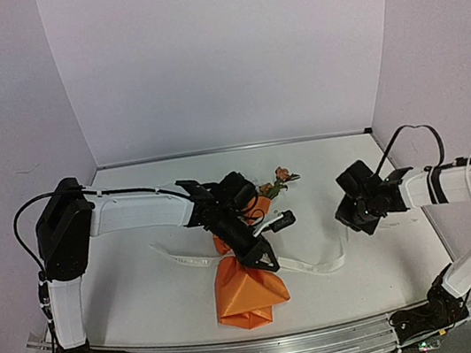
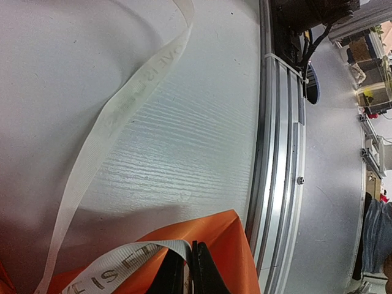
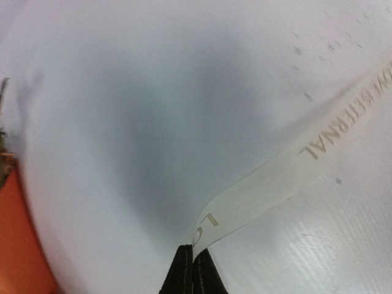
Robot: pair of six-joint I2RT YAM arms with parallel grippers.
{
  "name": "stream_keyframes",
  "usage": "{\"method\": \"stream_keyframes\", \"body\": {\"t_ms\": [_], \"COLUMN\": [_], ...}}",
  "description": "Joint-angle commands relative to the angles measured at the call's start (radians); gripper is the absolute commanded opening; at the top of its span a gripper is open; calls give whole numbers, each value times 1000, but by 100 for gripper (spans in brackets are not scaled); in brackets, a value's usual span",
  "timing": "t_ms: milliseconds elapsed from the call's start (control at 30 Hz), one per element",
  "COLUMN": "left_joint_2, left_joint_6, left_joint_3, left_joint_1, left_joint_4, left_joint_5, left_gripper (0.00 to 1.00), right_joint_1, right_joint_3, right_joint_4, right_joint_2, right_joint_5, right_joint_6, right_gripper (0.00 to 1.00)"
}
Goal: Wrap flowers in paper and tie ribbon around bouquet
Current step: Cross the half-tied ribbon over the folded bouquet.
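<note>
Bouquet [image 1: 250,295]: the orange cone lay near the front of the table [image 1: 137,290], with its flower heads toward the back. The ribbon [image 1: 320,266] trailed off to either side of the cone. Your left gripper [image 2: 193,272] was pinched shut on the ribbon over the cone, and your right gripper [image 3: 193,272] was shut on it well to the right. The tying step, as judged, called for you to draw both ends evenly, with the strip flat and the paper uncrushed. The table was white and faintly grained, and the walls [image 1: 216,54] were plain and pale.
</note>
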Motion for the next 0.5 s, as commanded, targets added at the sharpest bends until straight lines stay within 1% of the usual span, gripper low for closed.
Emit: {"method": "stream_keyframes", "body": {"t_ms": [0, 67, 167, 200, 233, 333, 467], "left_joint_2": [-34, -22, -12, -12, -16, -25, -38], "left_joint_6": [38, 38, 27, 15, 1, -38, -44], "left_joint_3": [14, 23, 30, 29, 25, 8, -9], "left_joint_1": [-1, -1, -1, 0, 3, 16, 21], "left_joint_4": [43, 57, 98, 115, 148, 227, 278], "left_joint_5": [-4, -15, -47, -63, -92, -133, -118], "left_gripper": [8, 8, 15, 19, 26, 40, 52], "right_joint_1": [-27, -31, -36, -36, -36, -36, -36], "right_joint_3": [250, 376, 535, 587, 636, 722, 780], "right_joint_4": [16, 7, -1, -6, -11, -15, -16], "right_joint_2": [106, 156, 243, 266, 284, 340, 388], "right_joint_5": [-109, -150, -246, -271, -307, -402, -508], "right_joint_6": [-104, -120, -131, -133, -130, -128, -147], "right_gripper": [0, 0, 0, 0, 0, 0, 0]}}
